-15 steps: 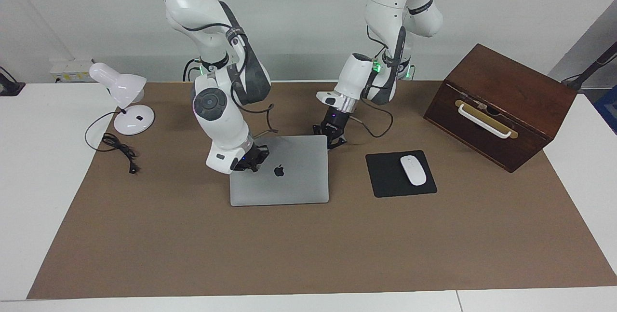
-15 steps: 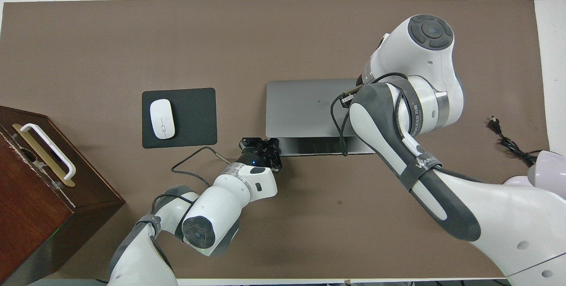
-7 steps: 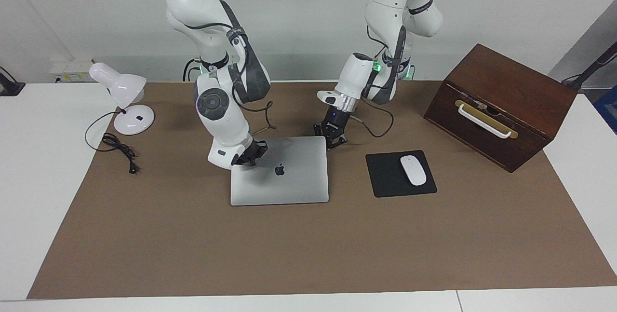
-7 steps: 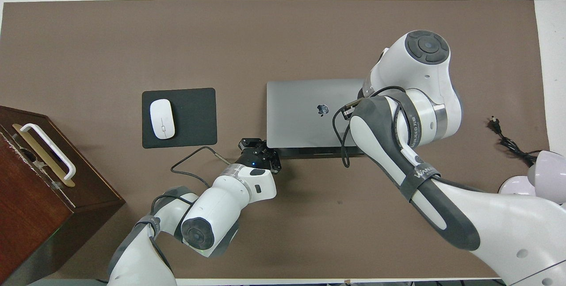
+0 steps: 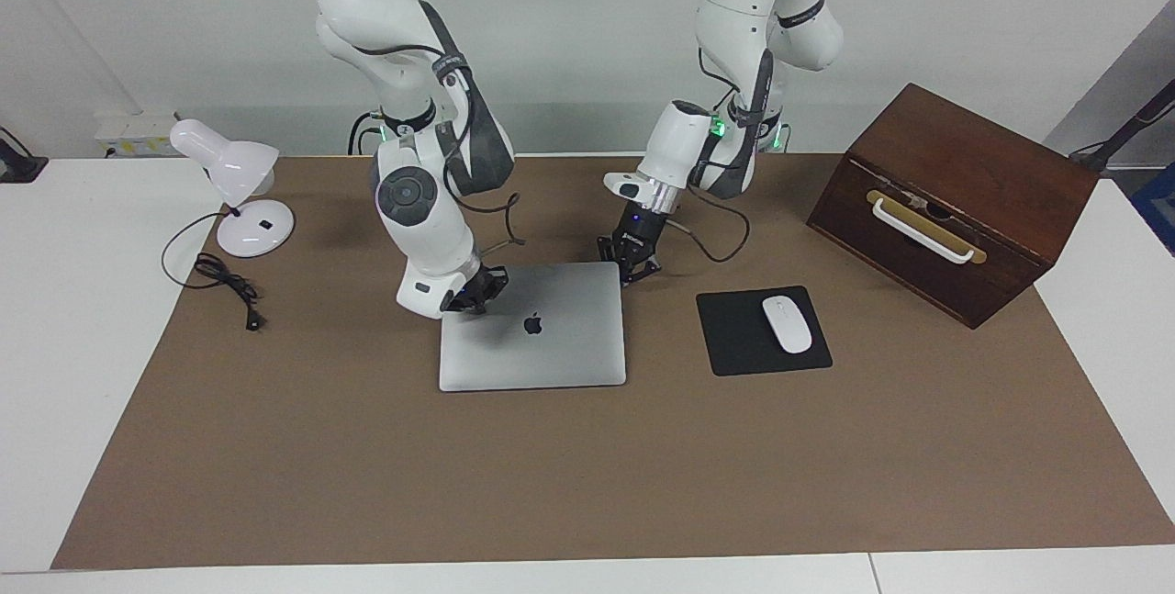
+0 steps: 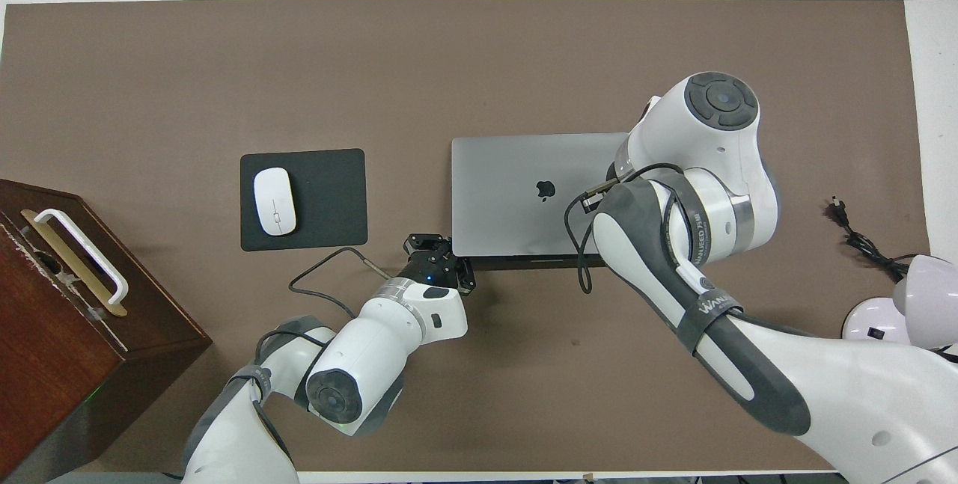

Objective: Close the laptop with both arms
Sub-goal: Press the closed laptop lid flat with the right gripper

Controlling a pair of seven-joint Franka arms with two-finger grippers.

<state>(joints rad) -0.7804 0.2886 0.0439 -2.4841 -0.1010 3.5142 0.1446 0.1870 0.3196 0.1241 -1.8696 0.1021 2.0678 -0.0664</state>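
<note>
Laptop sits lid-down at frame centre in the facing view, on the brown mat covering the table, w/ apple logo showing on top. In the overhead view a thin dark strip shows along the lid's lower edge, so prob. closed or all but closed; can't tell if a last sliver of gap is left. Judgement: task is at its end, w/ at most a final press and then both arms pulling clear. Right gripper, seen just left of centre in the facing view, is shut, fingertips together, at the laptop's upper-left corner, on or just above the lid; contact can't be confirmed. In the overhead view that gripper is hidden under its own arm. Left gripper is also shut, holding nothing, at the laptop's upper-right corner in the facing view, just off the opening edge. Readable writing: only the apple logo on the lid, plus white lettering on the right arm's dark sleeve in the overhead view, lower right of centre, too small to read w/ certainty. Mouse pad w/ white mouse lies right of centre.
</note>
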